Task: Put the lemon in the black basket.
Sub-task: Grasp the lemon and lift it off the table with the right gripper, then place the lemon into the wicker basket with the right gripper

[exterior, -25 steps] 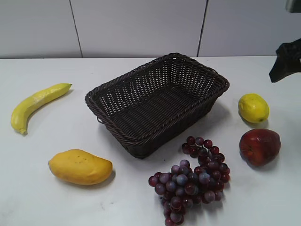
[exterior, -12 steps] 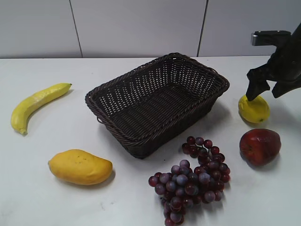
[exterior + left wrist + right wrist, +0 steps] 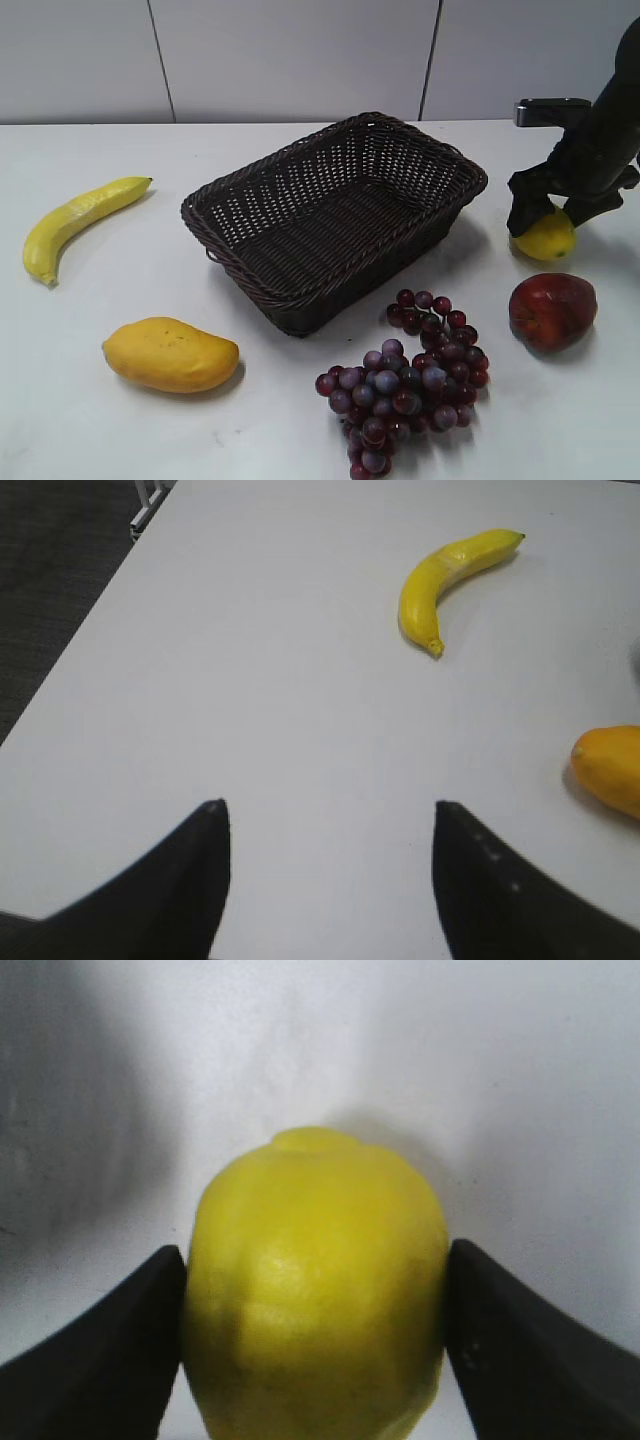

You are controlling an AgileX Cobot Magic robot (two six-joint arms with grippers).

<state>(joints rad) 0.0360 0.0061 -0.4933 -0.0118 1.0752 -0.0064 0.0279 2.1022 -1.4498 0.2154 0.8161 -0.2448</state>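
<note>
Right gripper (image 3: 315, 1290) pressed on both flanks of the lemon (image 3: 315, 1290), apparently gripping; round dimpled skin could squirt forward out of it onto the table (image 3: 300, 1050).

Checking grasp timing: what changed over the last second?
The right gripper came in from the upper right and dropped onto the lemon; its jaws now sit against both sides of the fruit in the right wrist view. The lemon stayed in about the same spot. The black basket, banana, mango, grapes, apple and left gripper look unchanged.
</note>
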